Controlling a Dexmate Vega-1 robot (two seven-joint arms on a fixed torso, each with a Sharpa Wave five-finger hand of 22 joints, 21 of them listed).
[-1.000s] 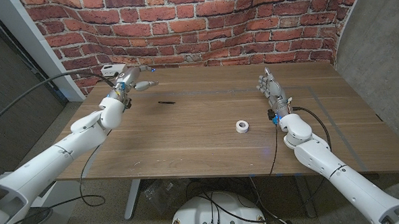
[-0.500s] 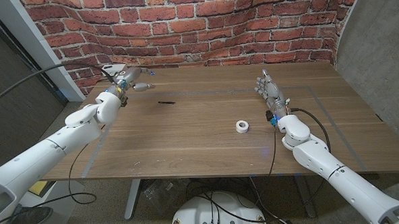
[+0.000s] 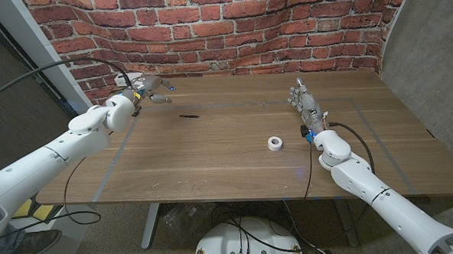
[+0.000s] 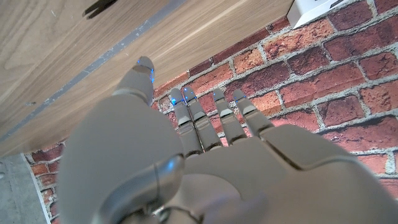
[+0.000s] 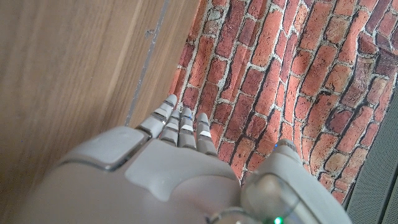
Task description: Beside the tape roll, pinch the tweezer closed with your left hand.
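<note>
The small black metal tweezer (image 3: 188, 115) is lying crosswise on the brown wooden surface (image 3: 235, 153) — just right of the left robot hand (image 3: 150, 91), which is hovering farther back, fingers apart, holding nothing

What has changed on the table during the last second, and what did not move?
Only the left arm moved: its elbow swung outward toward the table's left edge, while the left hand stayed near the far left corner, open and holding nothing. The tweezer, the tape roll and the right hand kept their places. Nothing was gripped or released.
</note>
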